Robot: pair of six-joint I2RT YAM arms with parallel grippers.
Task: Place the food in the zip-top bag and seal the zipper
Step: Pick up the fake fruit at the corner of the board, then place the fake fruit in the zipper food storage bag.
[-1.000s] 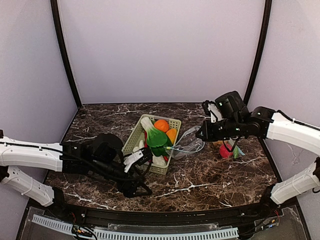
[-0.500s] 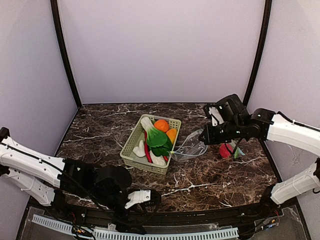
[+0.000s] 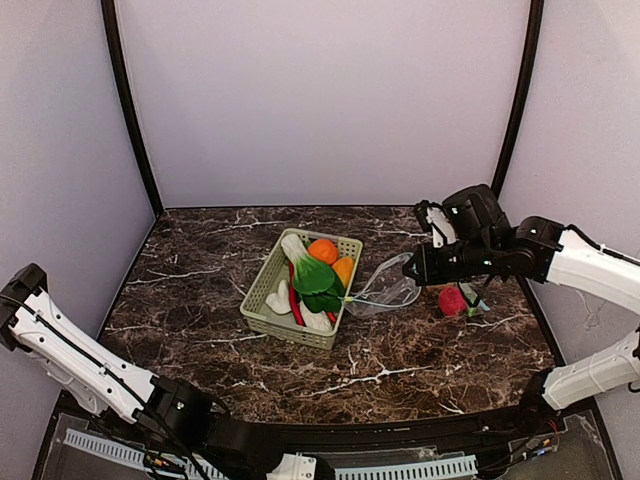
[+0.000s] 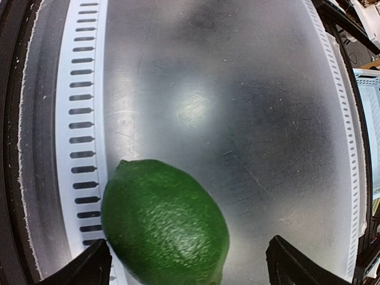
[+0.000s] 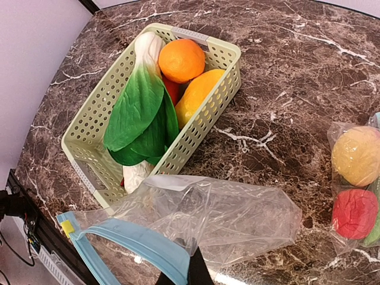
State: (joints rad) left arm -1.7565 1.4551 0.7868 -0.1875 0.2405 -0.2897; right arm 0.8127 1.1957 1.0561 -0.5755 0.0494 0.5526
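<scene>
Remote station view: the right gripper (image 3: 411,270) is pinching the zip-top bag (image 5: 228,219) while the left gripper (image 3: 298,467) is hanging below the near edge of the table (image 3: 200,260).
I am seeing the right jaws pressing together on the bag's blue-zippered rim, holding its mouth up just beside the pale green basket (image 5: 89,133). The food is sitting in that basket: an orange (image 5: 181,59), a yellow-orange fruit (image 5: 199,95) and leafy greens (image 5: 139,116) lying over something red. A second clear bag (image 5: 334,132), holding a yellow piece and a red piece, is lying apart to the right. The left fingers (image 4: 89,267) are standing spread wide. A green lime (image 4: 165,222) is lying between them on a frosted sheet (image 4: 237,89), close against one finger and well apart from the other.
</scene>
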